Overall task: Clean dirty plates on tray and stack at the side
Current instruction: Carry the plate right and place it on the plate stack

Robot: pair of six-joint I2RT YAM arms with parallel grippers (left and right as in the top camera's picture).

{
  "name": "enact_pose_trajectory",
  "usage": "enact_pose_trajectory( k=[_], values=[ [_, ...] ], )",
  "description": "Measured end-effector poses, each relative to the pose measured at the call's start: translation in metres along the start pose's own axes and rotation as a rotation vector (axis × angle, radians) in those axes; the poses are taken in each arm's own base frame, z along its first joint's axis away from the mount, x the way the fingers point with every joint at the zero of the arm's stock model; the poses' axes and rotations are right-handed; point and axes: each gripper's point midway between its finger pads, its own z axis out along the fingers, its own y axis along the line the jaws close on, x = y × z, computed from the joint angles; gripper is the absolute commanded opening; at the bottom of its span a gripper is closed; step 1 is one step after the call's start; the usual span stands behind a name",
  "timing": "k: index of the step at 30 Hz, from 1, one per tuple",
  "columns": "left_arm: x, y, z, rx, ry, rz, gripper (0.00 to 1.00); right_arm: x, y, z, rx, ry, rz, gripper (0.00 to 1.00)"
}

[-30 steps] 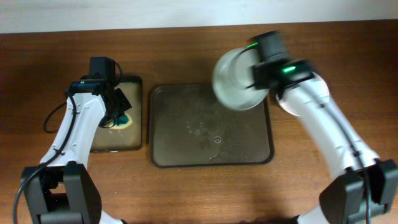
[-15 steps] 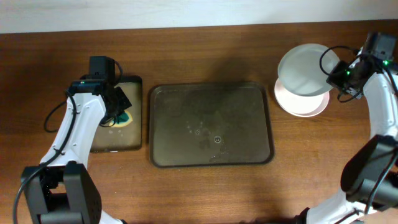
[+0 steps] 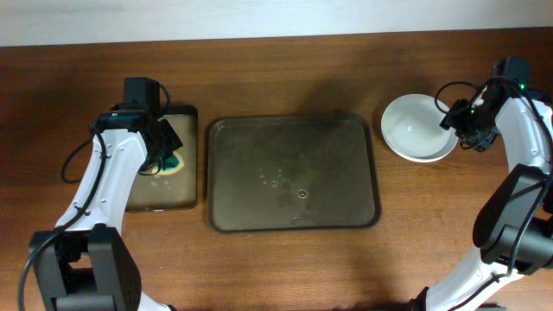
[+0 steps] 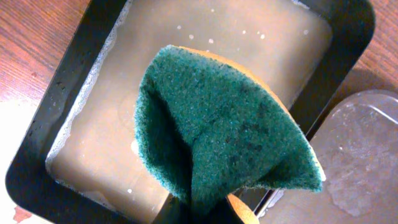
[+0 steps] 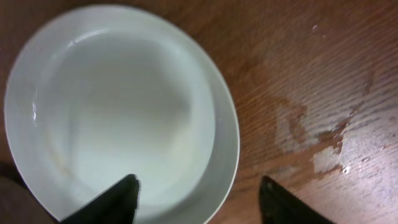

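After the right gripper [image 5: 198, 196] let go, jaws wide, glossy round plates [image 3: 418, 128] sat stacked at the table's [image 3: 276, 259] right edge; left gripper [image 3: 168, 154] pinched a coarse green sponge [image 4: 230, 137].

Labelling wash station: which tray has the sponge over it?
The smaller black tray, left, holding cloudy water; the left hand grips the green sponge above it. The brown tray has none.

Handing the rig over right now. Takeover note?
Left gripper: shut on the sponge, over the black tray of cloudy water.
Right gripper: open, over the rim of the plates.
The plates sit stacked on the table, right of the tray; count unclear.
Done: the tray holds no plates.
Left: probably only retracting and parking the sponge.
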Motion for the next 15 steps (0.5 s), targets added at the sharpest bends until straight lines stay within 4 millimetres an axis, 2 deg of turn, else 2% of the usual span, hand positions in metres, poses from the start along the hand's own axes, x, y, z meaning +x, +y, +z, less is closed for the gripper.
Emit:
enact_pose_trajectory(
  k=[4,7,8,12,14,15],
  values=[
    [-0.006,-0.003,0.000,0.012,-0.023,-0.004,0.00,0.014,0.013,-0.008,-0.001,0.028,-0.035,0.68],
    [-0.014,-0.004,0.003,0.007,-0.059,-0.009,0.01,0.022,0.041,-0.037,-0.032,-0.011,-0.099,0.68],
    [-0.016,-0.005,0.005,0.007,-0.066,-0.010,0.03,0.027,0.056,-0.053,-0.052,-0.036,-0.135,0.69],
    [-0.018,-0.007,0.029,-0.015,-0.057,-0.006,0.08,0.045,0.101,-0.096,-0.123,-0.113,-0.249,0.70],
    [-0.017,-0.009,0.042,-0.024,-0.048,-0.004,0.15,0.057,0.120,-0.112,-0.155,-0.137,-0.302,0.70],
    [-0.017,-0.009,0.047,-0.027,-0.043,-0.002,0.24,0.063,0.128,-0.118,-0.170,-0.147,-0.324,0.71]
  ],
)
